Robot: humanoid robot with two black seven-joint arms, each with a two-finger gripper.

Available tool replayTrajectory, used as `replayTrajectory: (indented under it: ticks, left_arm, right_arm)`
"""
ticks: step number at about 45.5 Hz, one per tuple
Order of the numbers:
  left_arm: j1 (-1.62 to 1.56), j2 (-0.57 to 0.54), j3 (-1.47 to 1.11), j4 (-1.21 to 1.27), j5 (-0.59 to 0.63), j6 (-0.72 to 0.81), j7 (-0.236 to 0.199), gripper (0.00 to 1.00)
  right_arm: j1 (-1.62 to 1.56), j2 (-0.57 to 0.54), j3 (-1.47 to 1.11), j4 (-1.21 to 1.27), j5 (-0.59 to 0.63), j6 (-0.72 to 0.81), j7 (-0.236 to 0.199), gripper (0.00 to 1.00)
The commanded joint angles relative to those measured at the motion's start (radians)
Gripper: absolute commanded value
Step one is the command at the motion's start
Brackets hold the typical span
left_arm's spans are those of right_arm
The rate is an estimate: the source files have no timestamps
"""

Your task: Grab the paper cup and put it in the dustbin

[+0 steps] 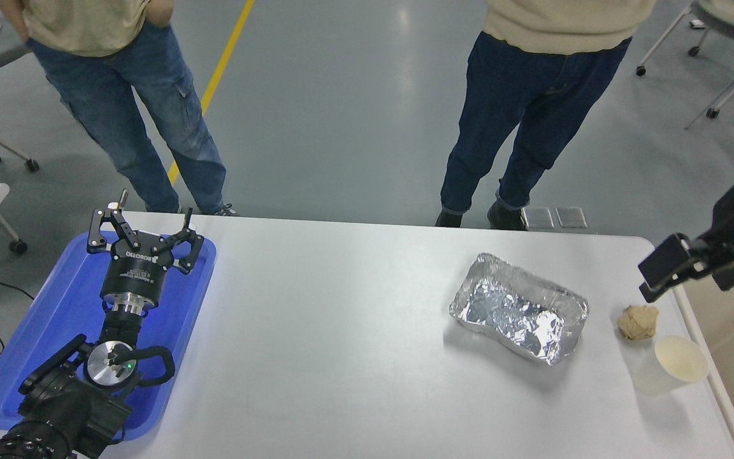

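The paper cup (pixel 671 368) stands on the table (pixel 341 357) near its right edge, mouth up and tilted a little, with a crumpled brown paper ball (pixel 638 322) just beyond it and a foil tray (pixel 518 308) to their left. The right tool (pixel 692 273) hangs above the table's far right corner, well apart from the cup; its fingers look spread and empty, though the angle is poor. The left tool (pixel 144 239) rests open over a blue tray (pixel 29 344). The dustbin (pixel 733 331) sits beside the table's right edge.
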Motion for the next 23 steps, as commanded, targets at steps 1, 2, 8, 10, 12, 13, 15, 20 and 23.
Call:
replayTrajectory:
  ticks: [1, 2, 8, 10, 12, 13, 15, 20, 23]
  left_arm:
    - [0.000, 0.001, 0.000, -0.001, 0.000, 0.000, -0.002, 1.00]
    - [0.000, 0.001, 0.000, 0.001, 0.000, 0.000, -0.002, 1.00]
    - [0.000, 0.001, 0.000, 0.001, 0.000, 0.000, -0.002, 1.00]
    - [0.000, 0.001, 0.000, 0.001, -0.002, 0.000, -0.002, 1.00]
    - [0.000, 0.001, 0.000, 0.001, 0.000, 0.000, -0.002, 1.00]
    - [0.000, 0.001, 0.000, 0.001, 0.000, 0.000, -0.002, 1.00]
    - [0.000, 0.001, 0.000, 0.001, 0.000, 0.000, -0.002, 1.00]
    - [0.000, 0.001, 0.000, 0.001, 0.000, 0.000, -0.002, 1.00]
    - [0.000, 0.001, 0.000, 0.001, 0.000, 0.000, -0.002, 1.00]
  right_arm:
    - [-0.374, -0.060, 0.132, -0.261, -0.128, -0.147, 0.001, 1.00]
    - [-0.403, -0.059, 0.143, -0.277, -0.129, -0.161, 0.001, 1.00]
    - [-0.490, -0.059, 0.193, -0.300, -0.128, -0.201, -0.001, 1.00]
    - [-0.497, -0.059, 0.216, -0.298, -0.126, -0.202, -0.001, 1.00]
    - [-0.500, -0.057, 0.241, -0.294, -0.122, -0.201, -0.001, 1.00]
    - [-0.502, -0.057, 0.252, -0.292, -0.118, -0.202, -0.001, 1.00]
    - [-0.503, -0.057, 0.264, -0.292, -0.118, -0.201, -0.001, 1.00]
    - [-0.502, -0.053, 0.268, -0.289, -0.117, -0.201, -0.001, 1.00]
    - [-0.500, -0.049, 0.270, -0.288, -0.114, -0.201, -0.001, 1.00]
